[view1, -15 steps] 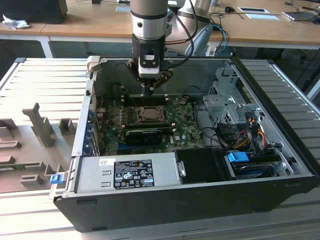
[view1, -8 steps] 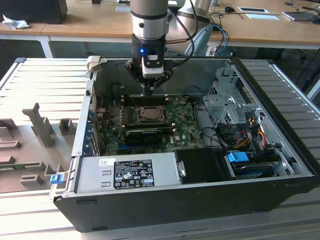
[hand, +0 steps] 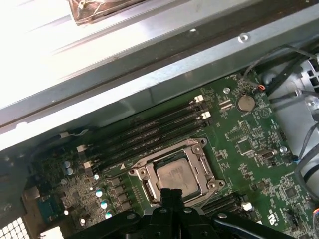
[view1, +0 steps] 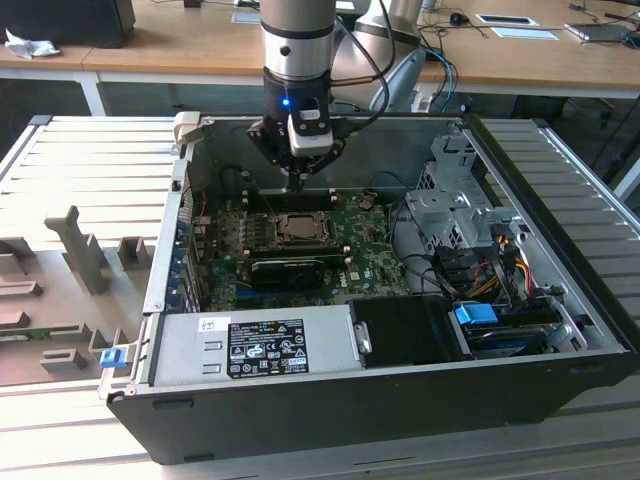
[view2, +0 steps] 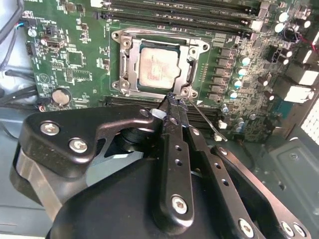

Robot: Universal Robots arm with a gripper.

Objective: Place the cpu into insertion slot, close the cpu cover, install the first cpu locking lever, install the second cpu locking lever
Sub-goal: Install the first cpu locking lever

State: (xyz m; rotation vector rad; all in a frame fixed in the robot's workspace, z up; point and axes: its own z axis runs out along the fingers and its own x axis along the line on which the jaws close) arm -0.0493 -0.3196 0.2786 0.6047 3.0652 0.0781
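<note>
Open computer case [view1: 400, 410] on the ribbed metal table [view1: 90, 150]; the arm reaches down into it, over the green motherboard [view2: 75, 59]; we take the insertion slot [view2: 119, 38] as our landmark. The cpu [view2: 158, 67] lies flat inside the insertion slot, pale metal top facing up; in the first wrist view we log the cpu [hand: 175, 175] seated the same way. The cpu cover [view2: 131, 67] lies down over the slot, its cut-out framing the chip. The tool [view2: 172, 99] sits at one corner of the insertion slot's frame, its fingers clenched together tip to tip; nothing is caught between them. A thin metal lever [view2: 202, 119] runs out slantwise from that same corner of the slot, just beside the tool's tips; whether it is latched we cannot tell. In the exterior view the tool [view1: 300, 180] hangs just above the slot's far edge. Long black memory sockets [view2: 174, 15] run just beside the slot on both flanks; a coin cell [view2: 61, 96] sits well apart from it.
</note>
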